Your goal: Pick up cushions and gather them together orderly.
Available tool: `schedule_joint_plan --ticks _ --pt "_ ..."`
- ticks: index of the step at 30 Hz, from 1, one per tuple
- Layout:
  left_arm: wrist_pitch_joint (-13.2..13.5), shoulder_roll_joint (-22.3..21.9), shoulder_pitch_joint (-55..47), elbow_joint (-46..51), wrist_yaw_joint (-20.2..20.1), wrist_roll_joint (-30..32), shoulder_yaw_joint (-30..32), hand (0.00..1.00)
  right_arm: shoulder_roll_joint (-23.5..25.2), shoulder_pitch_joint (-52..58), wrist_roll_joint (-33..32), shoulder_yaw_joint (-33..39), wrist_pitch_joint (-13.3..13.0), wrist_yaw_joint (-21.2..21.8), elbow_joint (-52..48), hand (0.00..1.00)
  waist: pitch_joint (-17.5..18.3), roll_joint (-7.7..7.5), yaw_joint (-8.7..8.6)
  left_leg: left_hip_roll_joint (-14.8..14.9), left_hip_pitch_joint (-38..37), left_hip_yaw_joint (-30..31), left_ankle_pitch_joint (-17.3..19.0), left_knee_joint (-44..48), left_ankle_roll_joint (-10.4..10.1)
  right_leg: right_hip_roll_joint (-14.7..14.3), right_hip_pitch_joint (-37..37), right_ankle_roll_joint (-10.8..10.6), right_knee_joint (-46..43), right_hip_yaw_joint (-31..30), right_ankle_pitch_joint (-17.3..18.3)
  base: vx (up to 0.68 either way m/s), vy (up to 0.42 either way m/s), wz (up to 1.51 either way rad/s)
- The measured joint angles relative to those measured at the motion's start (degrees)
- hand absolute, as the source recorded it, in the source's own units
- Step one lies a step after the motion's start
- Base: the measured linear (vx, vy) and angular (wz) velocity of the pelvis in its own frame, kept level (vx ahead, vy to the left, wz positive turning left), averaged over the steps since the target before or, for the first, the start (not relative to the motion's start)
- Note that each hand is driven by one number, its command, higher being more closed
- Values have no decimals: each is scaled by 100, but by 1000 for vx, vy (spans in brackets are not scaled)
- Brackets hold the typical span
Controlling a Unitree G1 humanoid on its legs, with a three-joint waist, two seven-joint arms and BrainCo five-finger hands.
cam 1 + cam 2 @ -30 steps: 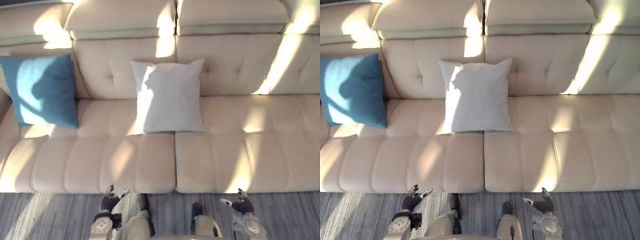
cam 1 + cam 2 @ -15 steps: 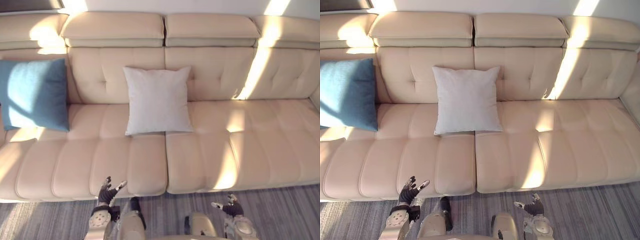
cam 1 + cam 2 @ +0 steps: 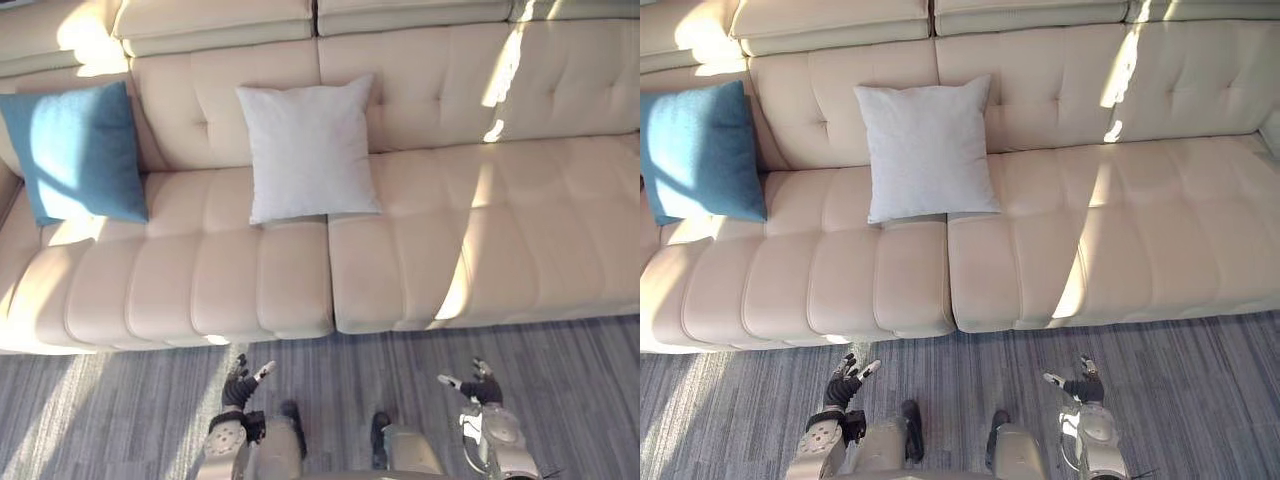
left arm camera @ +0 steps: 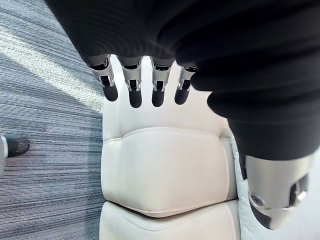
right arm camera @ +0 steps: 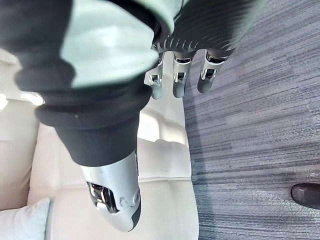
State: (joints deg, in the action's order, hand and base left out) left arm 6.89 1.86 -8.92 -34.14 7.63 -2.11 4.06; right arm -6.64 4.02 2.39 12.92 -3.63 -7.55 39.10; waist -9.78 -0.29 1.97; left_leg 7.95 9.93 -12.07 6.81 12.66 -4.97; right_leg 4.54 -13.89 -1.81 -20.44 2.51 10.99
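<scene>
A white cushion [image 3: 308, 148] leans upright against the backrest near the middle of the beige sofa [image 3: 500, 250]. A blue cushion [image 3: 80, 152] leans at the sofa's far left end, well apart from the white one. My left hand [image 3: 241, 385] hovers low over the carpet in front of the sofa's left half, fingers straight and holding nothing. My right hand [image 3: 478, 384] hangs over the carpet before the right half, also open and empty. In the wrist views, the left hand's fingers [image 4: 131, 85] and the right hand's fingers [image 5: 178, 75] point toward the sofa's front edge.
Grey striped carpet [image 3: 580, 390] runs along the sofa's front. Sunlight falls in bands across the seats. A dark shoe [image 5: 306, 194] rests on the carpet in the right wrist view, and another dark shoe tip [image 4: 14, 146] in the left wrist view.
The whole picture has shifted: the sofa now sits higher and farther off, with more carpet between it and my hands. Both hands stay low and open.
</scene>
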Motion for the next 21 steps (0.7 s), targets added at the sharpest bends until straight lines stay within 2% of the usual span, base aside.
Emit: schedule_joint_plan --ticks 6,9,10,11,12,13,14,15,16,17,18,19,20,21 --pt "-16 145 6 4 3 48 -142 0 16 97 -11 69 11 -7 -88 0 6 -5 -208 -70 -199 -621 118 13 102 -55 16 -215 500 -659 -473 -99 104 -57" --pt "-42 189 -17 139 13 53 -161 0 116 164 -26 46 -3 -9 -582 0 -5 15 -331 190 -196 -1361 548 611 148 -369 -198 -262 600 -1426 -766 -33 94 -147" --pt "-42 199 -9 255 16 58 -158 0 122 148 -27 36 -13 -24 -661 0 -13 28 -410 327 -195 -1632 676 752 171 -396 -259 -160 739 -1379 -796 -67 113 -214" --pt "-37 206 50 465 17 64 -162 0 97 51 -29 7 -15 -85 -662 0 -32 55 -436 501 -281 -2191 836 815 123 -135 -424 157 798 -561 -825 -56 105 -188" --pt "-36 195 70 545 19 64 -175 0 92 34 -29 -15 -16 -121 -656 0 -35 60 -440 618 -346 -2471 845 838 156 41 -486 267 725 -7 -822 0 67 -218" --pt "-35 258 144 568 19 66 -187 0 77 -4 -27 -63 -18 -133 -593 0 -43 68 -460 755 -516 -2998 881 902 184 424 -589 608 567 1201 -770 89 34 -168" --pt "-38 299 169 585 18 66 -186 0 60 -31 -24 -93 -18 -135 -535 0 -46 86 -469 829 -609 -3239 924 956 162 614 -590 789 474 1801 -729 130 16 -198" --pt "-44 357 152 690 24 66 -170 0 31 -102 -20 -153 -13 -140 -405 0 -41 96 -462 946 -772 -3621 961 1024 127 886 -569 995 318 2661 -695 180 -56 -211" --pt "-44 445 147 786 21 66 -168 0 12 -164 -18 -195 6 -154 -325 0 -36 93 -431 1002 -976 -3974 950 1166 117 1145 -509 1145 104 3513 -821 228 -142 -266" --pt "-51 527 164 796 21 65 -170 0 -5 -194 -10 -202 8 -179 -322 0 -23 78 -443 994 -1210 -4189 955 1189 109 1151 -498 981 22 3691 -1048 233 -196 -234" --pt "-73 528 180 796 19 65 -176 0 -44 -232 -10 -202 8 -204 -326 0 -16 127 -482 1004 -1327 -4237 954 1188 108 1078 -531 920 -4 3596 -1011 255 -195 -213" --pt "-103 479 265 781 11 66 -219 0 -182 -252 -11 -195 11 -236 -332 0 2 254 -529 1031 -1556 -4279 953 1240 108 896 -537 699 -59 3270 -887 346 -193 -189" --pt "-105 398 347 769 11 67 -238 0 -336 -237 -8 -198 14 -236 -332 0 72 415 -571 1226 -1738 -4267 943 1607 108 657 -536 482 -138 2954 -760 303 -149 -182" --pt "-104 396 392 767 12 68 -238 0 -394 -227 -8 -198 15 -236 -332 0 108 489 -582 1375 -1787 -4237 893 1910 132 544 -525 404 -177 2765 -687 461 -119 -181"
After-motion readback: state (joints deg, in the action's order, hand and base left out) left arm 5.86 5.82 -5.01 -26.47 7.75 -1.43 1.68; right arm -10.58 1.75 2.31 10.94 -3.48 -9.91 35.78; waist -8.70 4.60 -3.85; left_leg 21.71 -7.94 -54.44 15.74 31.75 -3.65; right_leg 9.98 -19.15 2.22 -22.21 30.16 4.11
